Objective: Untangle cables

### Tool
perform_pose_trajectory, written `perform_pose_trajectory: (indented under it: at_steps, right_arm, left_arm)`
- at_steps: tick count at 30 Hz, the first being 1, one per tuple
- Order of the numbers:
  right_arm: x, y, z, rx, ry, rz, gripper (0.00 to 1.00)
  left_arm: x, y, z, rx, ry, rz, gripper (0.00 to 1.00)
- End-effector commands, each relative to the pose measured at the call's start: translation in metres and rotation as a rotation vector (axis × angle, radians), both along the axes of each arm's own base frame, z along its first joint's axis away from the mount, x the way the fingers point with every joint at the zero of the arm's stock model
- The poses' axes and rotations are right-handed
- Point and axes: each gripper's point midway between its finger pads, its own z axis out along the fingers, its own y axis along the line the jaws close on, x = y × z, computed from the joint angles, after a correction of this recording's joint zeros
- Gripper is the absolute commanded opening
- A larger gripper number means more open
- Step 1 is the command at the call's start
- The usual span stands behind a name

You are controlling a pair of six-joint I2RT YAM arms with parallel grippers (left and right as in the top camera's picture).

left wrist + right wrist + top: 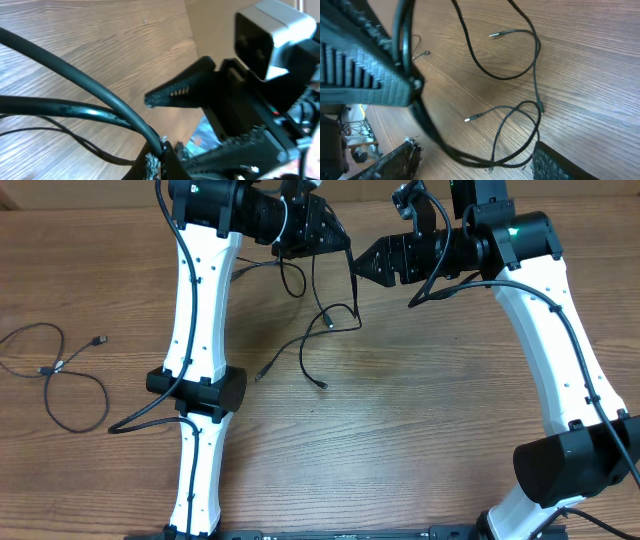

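Thin black cables point(318, 330) with small silvery plugs lie tangled on the wooden table just below both grippers. My left gripper point(347, 252) is shut on one strand point(355, 290), which hangs from it down to the tangle. The left wrist view shows its jaws point(161, 152) pinched on the black cable point(75, 70). My right gripper point(362, 265) is open and faces the left one closely. In the right wrist view its fingers point(475, 160) straddle looped cable strands point(535, 75) without touching them. The left gripper point(365, 70) shows there at upper left.
A separate loose black cable point(60, 365) lies at the table's far left. The left arm's white link and black elbow point(195, 385) stand over the left-centre. The right arm point(560, 330) runs down the right side.
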Motion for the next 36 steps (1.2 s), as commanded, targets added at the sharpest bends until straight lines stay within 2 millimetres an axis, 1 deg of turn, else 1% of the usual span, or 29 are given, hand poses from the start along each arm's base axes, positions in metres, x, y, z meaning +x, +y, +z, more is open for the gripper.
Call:
perform_pose_trajectory:
  at_steps: [1,5,11,13,16,19,20,21,22,24,27,30,33,35,36]
  right_arm:
    - [0.007,-0.001,0.001,-0.034,-0.040,-0.011,0.70]
    - [0.010,0.000,0.003,-0.027,-0.049,-0.015,0.70]
    - [0.012,0.001,0.004,-0.025,-0.062,-0.015,0.70]
    - [0.015,0.001,0.006,-0.021,-0.071,-0.026,0.69]
    - [0.026,-0.006,0.008,-0.022,-0.068,-0.102,0.67]
    - [0.029,-0.004,0.012,-0.005,-0.078,-0.101,0.63]
    - [0.026,0.001,0.012,0.004,-0.075,-0.086,0.60]
    - [0.024,0.003,0.013,0.009,-0.073,-0.077,0.55]
    - [0.022,0.007,0.013,0.009,-0.072,-0.065,0.43]
    - [0.020,0.009,0.012,0.007,-0.072,-0.057,0.27]
    - [0.019,0.009,0.011,0.005,-0.064,-0.057,0.17]
    - [0.020,0.002,0.008,-0.010,-0.051,-0.079,0.17]
    - [0.025,-0.019,-0.005,-0.073,0.012,-0.195,0.18]
    - [0.025,-0.031,-0.013,-0.107,0.058,-0.252,0.22]
    - [0.023,-0.033,-0.014,-0.109,0.066,-0.254,0.24]
  left_arm:
    - [-0.018,-0.007,0.030,-0.079,-0.027,-0.045,0.04]
    - [-0.025,-0.012,0.036,-0.119,-0.015,-0.077,0.04]
    - [-0.029,-0.019,0.036,-0.119,-0.014,-0.093,0.04]
    - [-0.031,-0.021,0.037,-0.126,-0.012,-0.102,0.04]
    - [-0.034,-0.023,0.039,-0.140,-0.008,-0.114,0.04]
    - [-0.034,-0.023,0.039,-0.140,-0.008,-0.114,0.04]
    - [-0.034,-0.023,0.039,-0.140,-0.008,-0.114,0.04]
    - [-0.034,-0.023,0.039,-0.140,-0.008,-0.114,0.04]
    - [-0.034,-0.023,0.039,-0.140,-0.008,-0.114,0.04]
    - [-0.032,-0.021,0.039,-0.137,-0.009,-0.108,0.04]
    - [-0.030,-0.018,0.039,-0.136,-0.010,-0.099,0.04]
    - [-0.024,-0.011,0.035,-0.114,-0.041,-0.086,0.04]
    - [-0.009,0.003,0.024,-0.033,-0.063,-0.015,0.04]
    - [0.002,0.014,0.025,-0.032,-0.066,0.030,0.04]
    - [0.005,0.017,0.027,-0.042,-0.063,0.043,0.04]
